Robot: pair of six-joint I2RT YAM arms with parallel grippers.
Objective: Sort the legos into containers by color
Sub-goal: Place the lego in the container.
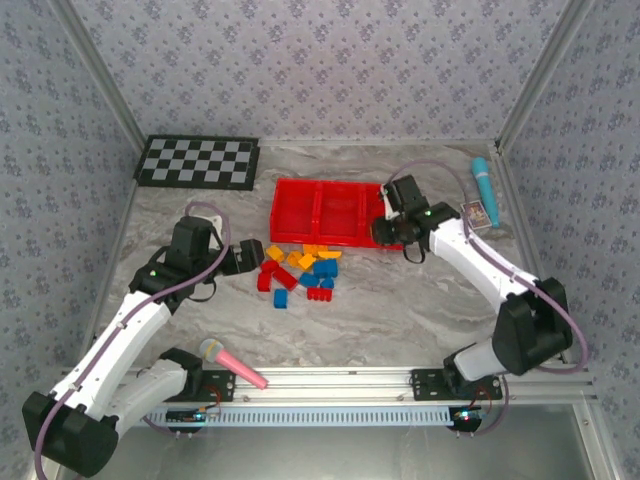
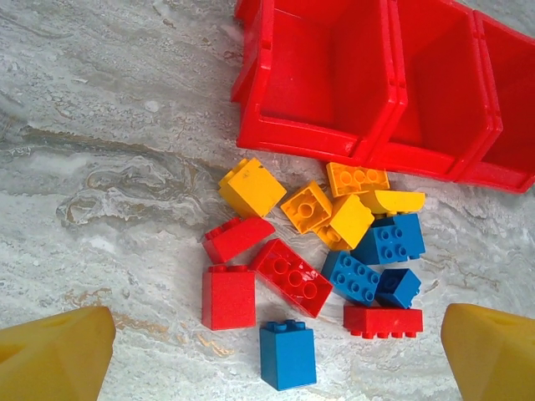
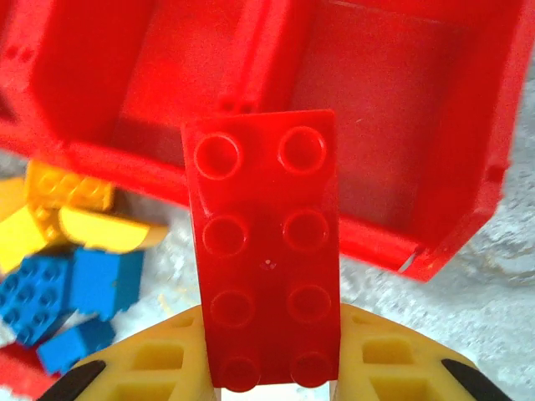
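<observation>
A pile of red, blue and orange-yellow legos [image 1: 300,270] lies on the marble table, just in front of the red tray [image 1: 300,183] of three containers. My left gripper [image 1: 245,257] stands open at the pile's left edge. Its wrist view looks down on blue, red and yellow bricks [image 2: 251,188], with the tray's wall [image 2: 301,142] beyond. My right gripper [image 1: 385,232] is shut on a long red lego [image 3: 267,251], which hangs at the front edge of the right-hand container [image 3: 468,167].
A black-and-white checkered board [image 1: 198,161] lies at the back left. Near the front rail lies a pink-handled microphone toy [image 1: 232,364]. A teal tool [image 1: 484,192] and a small box [image 1: 476,213] sit at the back right. Patterned walls close in three sides.
</observation>
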